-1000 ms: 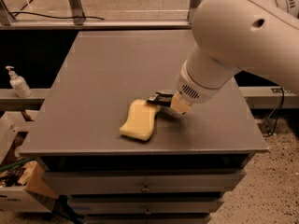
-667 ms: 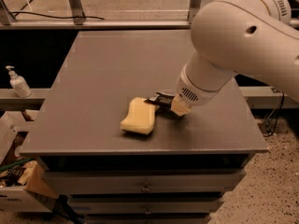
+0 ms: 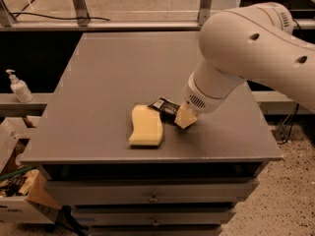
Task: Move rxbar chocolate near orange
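Note:
The rxbar chocolate [image 3: 165, 107] is a small flat black wrapped bar with white marks. It lies on the grey table top [image 3: 113, 68], just right of a pale yellow wavy sponge [image 3: 146, 127] and touching its upper right corner. My gripper [image 3: 184, 117] comes down from the large white arm [image 3: 246, 53] onto the right end of the bar, low at the table surface. The bar's right end is hidden under the gripper. The orange is not in view.
The table's front edge [image 3: 147, 157] runs just below the sponge, with drawers [image 3: 152, 193] under it. A white pump bottle [image 3: 18, 87] stands on a ledge at the left. A cardboard box [image 3: 19, 200] with clutter sits on the floor at the lower left.
The white arm has shifted very slightly. The bar, the sponge and the gripper have also moved a little on the table.

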You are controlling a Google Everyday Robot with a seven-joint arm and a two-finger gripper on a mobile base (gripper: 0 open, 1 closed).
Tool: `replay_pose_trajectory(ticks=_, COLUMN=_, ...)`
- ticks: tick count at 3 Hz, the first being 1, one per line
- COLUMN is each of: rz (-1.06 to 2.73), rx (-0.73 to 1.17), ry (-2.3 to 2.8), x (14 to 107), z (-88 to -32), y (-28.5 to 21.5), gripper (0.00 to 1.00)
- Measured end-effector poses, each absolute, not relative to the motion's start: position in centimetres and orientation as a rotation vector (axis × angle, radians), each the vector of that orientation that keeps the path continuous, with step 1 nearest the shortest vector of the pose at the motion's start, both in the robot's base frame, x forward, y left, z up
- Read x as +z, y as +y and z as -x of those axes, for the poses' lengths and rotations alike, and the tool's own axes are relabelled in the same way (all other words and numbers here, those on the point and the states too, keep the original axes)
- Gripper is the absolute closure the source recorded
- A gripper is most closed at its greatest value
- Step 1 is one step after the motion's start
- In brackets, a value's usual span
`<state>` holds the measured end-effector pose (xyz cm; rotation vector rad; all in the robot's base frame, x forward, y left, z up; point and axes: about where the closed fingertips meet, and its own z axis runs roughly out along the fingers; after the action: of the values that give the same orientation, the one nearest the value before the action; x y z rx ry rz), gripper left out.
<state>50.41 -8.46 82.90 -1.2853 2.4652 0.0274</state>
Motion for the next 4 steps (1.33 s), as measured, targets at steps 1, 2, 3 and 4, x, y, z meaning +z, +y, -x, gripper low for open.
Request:
replay_pose_trajectory(ticks=1, rz=1.294, rx=0.050, ry=2.458, x=82.4, z=-50.9, y=-8.1, gripper=0.13)
replay_pose_trajectory(ticks=2, rz=1.297, rx=0.060, ry=2.446, x=82.5, z=-51.2, y=-7.9, gripper=0.00)
replay_pose_trajectory(ticks=3, rz=1.297, rx=0.058, ry=2.438, x=82.8, z=-51.4, y=-8.0, gripper=0.00)
replay_pose_trajectory(ticks=4, rz=1.285, rx=0.046, ry=2.427, x=83.7, z=-51.6, y=-8.7, gripper=0.00)
